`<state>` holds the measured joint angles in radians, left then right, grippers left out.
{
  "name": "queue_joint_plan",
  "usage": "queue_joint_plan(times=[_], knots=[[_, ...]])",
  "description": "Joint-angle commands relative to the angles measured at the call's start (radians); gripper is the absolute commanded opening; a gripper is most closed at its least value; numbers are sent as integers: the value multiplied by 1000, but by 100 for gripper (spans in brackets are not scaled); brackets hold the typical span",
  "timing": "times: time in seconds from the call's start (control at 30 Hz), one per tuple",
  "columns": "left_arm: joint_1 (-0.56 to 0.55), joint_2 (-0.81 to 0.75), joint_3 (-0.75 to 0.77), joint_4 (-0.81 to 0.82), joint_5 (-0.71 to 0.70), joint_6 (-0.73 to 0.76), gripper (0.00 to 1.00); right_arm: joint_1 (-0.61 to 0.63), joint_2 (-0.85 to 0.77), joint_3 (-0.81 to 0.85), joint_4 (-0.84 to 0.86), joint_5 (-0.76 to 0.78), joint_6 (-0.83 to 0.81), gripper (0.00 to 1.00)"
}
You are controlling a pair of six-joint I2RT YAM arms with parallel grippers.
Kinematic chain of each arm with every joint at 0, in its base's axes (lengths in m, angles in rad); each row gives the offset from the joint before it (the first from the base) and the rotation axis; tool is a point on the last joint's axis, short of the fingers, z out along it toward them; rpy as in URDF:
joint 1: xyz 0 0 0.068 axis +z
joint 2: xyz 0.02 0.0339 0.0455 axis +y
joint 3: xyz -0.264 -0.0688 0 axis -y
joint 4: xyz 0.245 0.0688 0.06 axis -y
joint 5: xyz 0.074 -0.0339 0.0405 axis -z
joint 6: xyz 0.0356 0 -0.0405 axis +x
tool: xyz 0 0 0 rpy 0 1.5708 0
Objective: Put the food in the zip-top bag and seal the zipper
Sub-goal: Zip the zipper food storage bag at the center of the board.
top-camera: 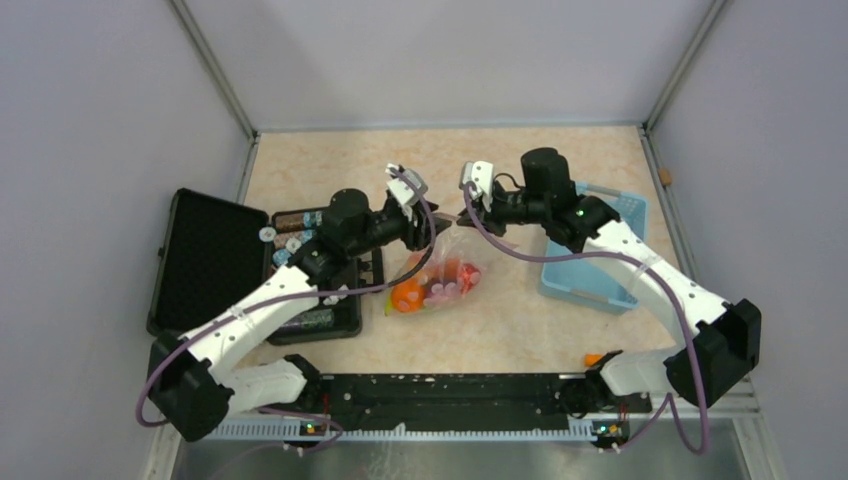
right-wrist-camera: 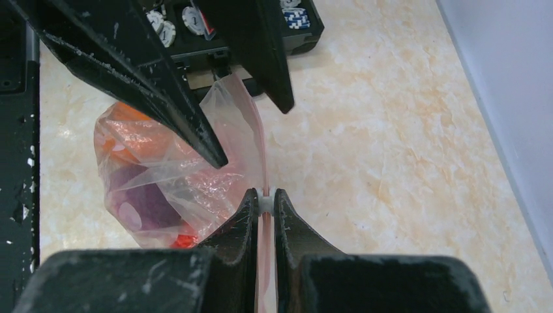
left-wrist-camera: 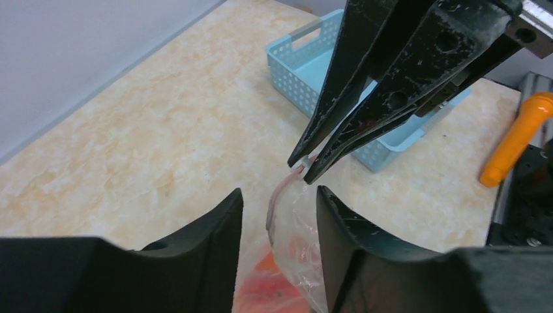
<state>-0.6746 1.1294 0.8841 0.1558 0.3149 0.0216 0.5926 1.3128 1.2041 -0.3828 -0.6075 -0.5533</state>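
With the food bagged, the right pincer pinched the zipper, the left pincer spread around the zip-top bag; sealing likely awaited a steadying clamp.

We see the zip-top bag as thin, clear, crinkly plastic, its zipper a smooth pinkish strip; the basket is perforated light-blue plastic, the table smooth, marble-patterned.

A beige, marble-patterned tabletop carries an open black hard case on the left and a light-blue rectangular plastic basket on the right. Between them, a clear crinkly zip-top plastic bag of small glossy toy fruits rests its lower end on the surface.
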Motion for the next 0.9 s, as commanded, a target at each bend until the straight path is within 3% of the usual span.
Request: queue_joint_plan(times=[0.0, 0.17, 0.3, 0.4, 0.53, 0.7, 0.87], knots=[[17, 54, 114, -97, 187, -10, 54, -4, -11, 9, 21, -35, 13, 0], [43, 128, 173, -149, 310, -10, 58, -4, -33, -4, 14, -53, -4, 0], [44, 172, 227, -253, 347, 21, 44, -4, -48, -12, 21, -31, 3, 0], [45, 168, 210, -235, 361, 6, 41, -4, -49, -7, 10, -21, -5, 0], [46, 156, 202, -230, 320, 11, 27, -4, -46, -6, 12, -31, -2, 0], [45, 157, 202, -185, 317, -14, 19, -4, -37, 12, -8, -42, -12, 0], [46, 154, 189, -133, 264, -19, 0, -4, -34, 7, -10, -33, -13, 0]])
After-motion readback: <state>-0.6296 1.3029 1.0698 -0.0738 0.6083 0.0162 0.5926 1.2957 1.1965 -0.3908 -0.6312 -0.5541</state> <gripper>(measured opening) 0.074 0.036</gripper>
